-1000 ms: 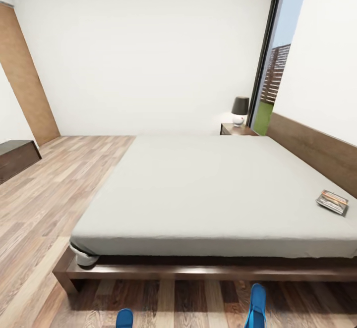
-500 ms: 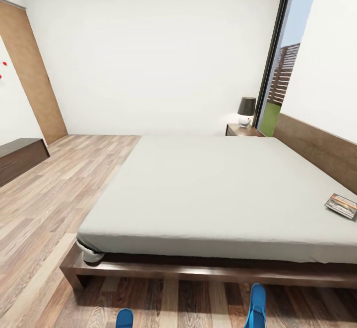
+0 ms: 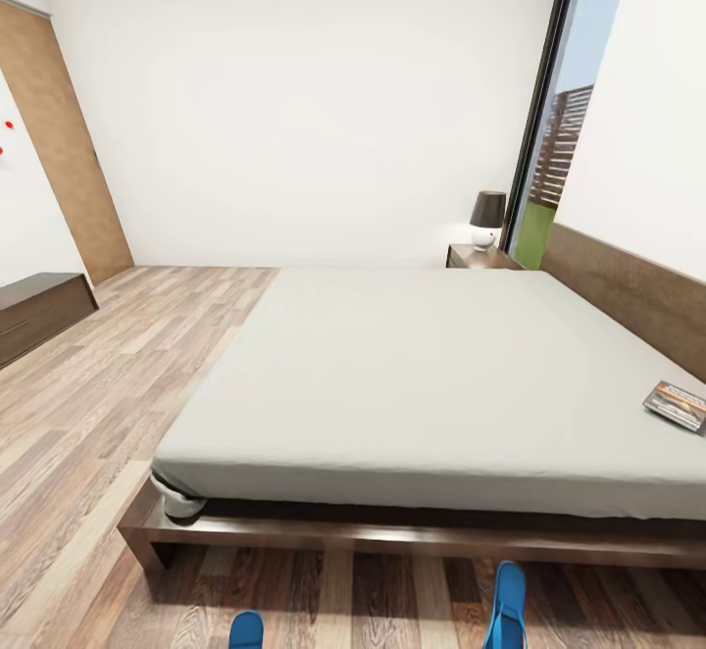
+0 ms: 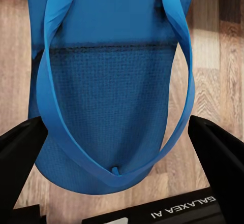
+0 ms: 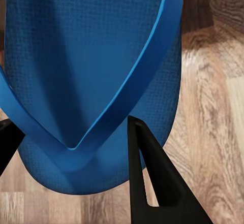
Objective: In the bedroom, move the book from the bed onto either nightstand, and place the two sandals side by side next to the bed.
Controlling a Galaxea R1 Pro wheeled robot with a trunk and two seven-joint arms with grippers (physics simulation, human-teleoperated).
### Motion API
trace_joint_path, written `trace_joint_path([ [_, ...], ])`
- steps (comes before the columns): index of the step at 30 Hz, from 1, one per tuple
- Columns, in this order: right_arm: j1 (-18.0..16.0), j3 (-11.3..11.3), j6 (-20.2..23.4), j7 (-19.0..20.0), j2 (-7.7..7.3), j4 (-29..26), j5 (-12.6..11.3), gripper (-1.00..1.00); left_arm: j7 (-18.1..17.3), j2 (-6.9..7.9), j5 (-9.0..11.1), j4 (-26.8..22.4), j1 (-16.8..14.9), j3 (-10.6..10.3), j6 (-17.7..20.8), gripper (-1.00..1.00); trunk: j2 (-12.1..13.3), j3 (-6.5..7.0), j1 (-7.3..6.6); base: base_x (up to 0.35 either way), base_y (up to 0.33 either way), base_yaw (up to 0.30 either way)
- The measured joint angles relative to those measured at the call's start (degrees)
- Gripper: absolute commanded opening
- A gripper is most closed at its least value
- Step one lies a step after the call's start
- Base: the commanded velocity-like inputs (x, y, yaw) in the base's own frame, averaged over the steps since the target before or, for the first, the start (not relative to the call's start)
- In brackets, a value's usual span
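Observation:
The bed (image 3: 431, 374) with its pale grey mattress spreads across the head view. The book (image 3: 677, 406) lies on the mattress at the far right, near the headboard. Beyond the bed's far corner stands the dark nightstand (image 3: 479, 257) with a black-shaded lamp (image 3: 487, 220). Two blue sandals poke up at the picture's lower edge, one on the left (image 3: 246, 629) and one on the right (image 3: 509, 605). My left gripper (image 4: 118, 122) is shut on one sandal (image 4: 112, 82) above the plank floor. My right gripper (image 5: 71, 122) is shut on the other sandal (image 5: 86, 56).
The bed's dark wooden frame (image 3: 392, 531) runs along the floor right in front of me. A brown door (image 3: 64, 159) and a low dark cabinet (image 3: 39, 311) stand at the left. A tall dark-framed window (image 3: 564, 129) is behind the nightstand. Wood-plank floor (image 3: 108, 394) stretches left of the bed.
The head camera swung a little, shifting the room rightward and bringing the book nearer the right edge; over the last half second it has held still. Both sandals keep their places in the picture.

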Motion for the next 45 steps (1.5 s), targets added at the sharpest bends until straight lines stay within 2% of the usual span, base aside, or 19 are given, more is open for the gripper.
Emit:
trace_joint_path([
  [15, 0.00, -0.06, 0.11, -0.10, -0.07, -0.06, -0.03, -1.00, 0.02, 0.12, 0.05, -0.09, -0.03, 0.28, 0.19, -1.00, -6.02, -2.69, 3.30, 0.000, 0.000, 0.000],
  [19, 0.00, -0.05, 0.47, 0.02, -0.09, -0.07, -0.04, -1.00, -0.15, 1.39, 0.05, -0.18, -0.26, 0.50, 1.15, -1.00, -7.62, -3.41, 4.17, 0.000, 0.000, 0.000],
  [22, 0.00, -0.06, 0.75, 0.11, -0.15, -0.08, -0.09, -1.00, -0.18, 2.16, 0.03, -1.05, -0.72, 0.59, 4.65, -1.00, -8.82, -3.95, 4.83, 0.000, 0.000, 0.000],
  [28, 0.00, -0.33, 0.92, 0.18, -0.41, -0.08, -0.16, -1.00, -0.27, 4.24, -0.14, -16.04, -1.06, 0.39, 18.93, -1.00, -11.23, -5.02, 6.15, 0.000, 0.000, 0.000],
  [31, 0.00, -0.38, 0.93, 0.19, -0.55, -0.08, -0.15, -1.00, -0.25, 4.68, -0.20, -21.81, -1.07, 0.27, 23.50, -1.00, -12.43, -5.56, 6.81, 0.000, 0.000, 0.000],
  [35, 0.00, -0.42, 0.97, 0.19, -0.64, -0.08, -0.15, -1.00, -0.16, 5.15, -0.49, -24.93, -1.09, 0.24, 25.76, -1.00, -14.04, -6.28, 7.69, 0.000, 0.000, 0.000],
  [39, 0.01, -0.52, 1.01, 0.17, -0.68, -0.08, -0.23, -1.00, -0.17, 7.90, -0.62, -25.39, -1.10, 0.21, 27.78, -1.00, -15.64, -7.00, 8.57, 0.000, 0.000, 0.000],
  [45, 0.00, -0.60, 1.09, 0.03, -0.69, -0.08, -0.25, -1.00, 0.19, 11.19, -0.61, -25.30, -1.09, 0.12, 28.31, -1.00, -18.05, -8.08, 9.89, 0.000, 0.000, 0.000],
])
